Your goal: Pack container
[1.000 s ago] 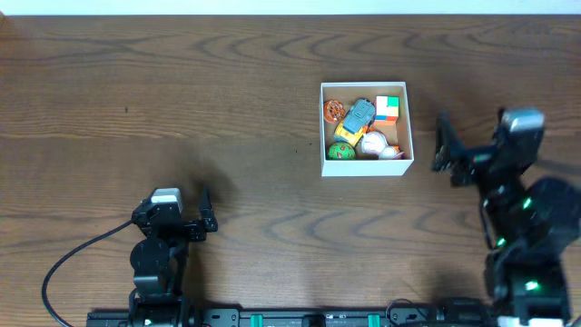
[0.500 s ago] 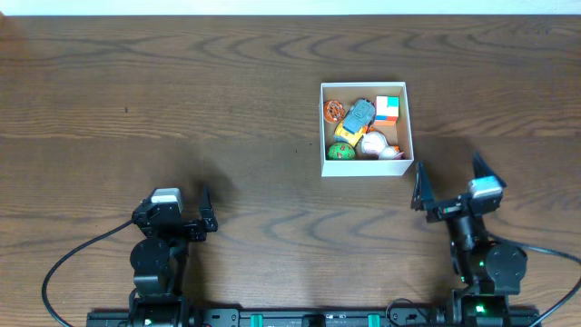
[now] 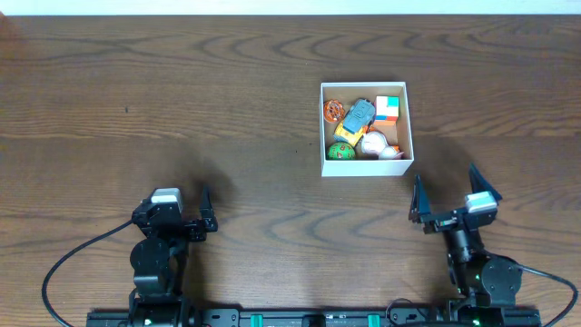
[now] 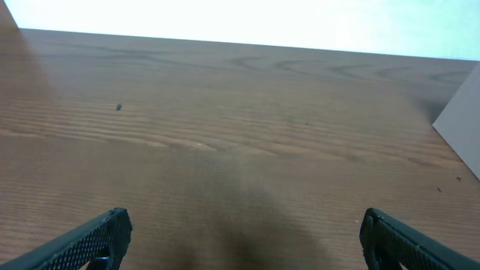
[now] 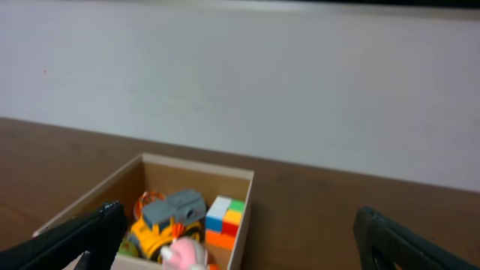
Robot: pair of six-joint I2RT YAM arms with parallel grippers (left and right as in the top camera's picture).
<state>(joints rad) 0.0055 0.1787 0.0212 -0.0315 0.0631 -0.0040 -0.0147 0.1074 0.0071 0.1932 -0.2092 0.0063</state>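
Overhead and wrist views, packing step at or near its end. You see the container (image 3: 363, 168) standing right of centre on the counter (image 3: 182, 100), towards its far edge. It holds a yellow-and-blue truck (image 3: 356, 116), a colour cube (image 3: 388, 108), an orange ball (image 3: 333, 111), a green ball (image 3: 340, 151) and a white-and-pink toy (image 3: 375, 143). No loose toy shows on the counter.

The right tool (image 3: 447, 198) sits just near-side of the container, fingers spread wide and holding nothing. The left tool (image 4: 240, 244) rests well apart at the near left, likewise spread and empty.

Judged from this layout, loading looks finished. Your next move probably calls only for confirming that nothing lies outside the views. No lid is visible to fit.
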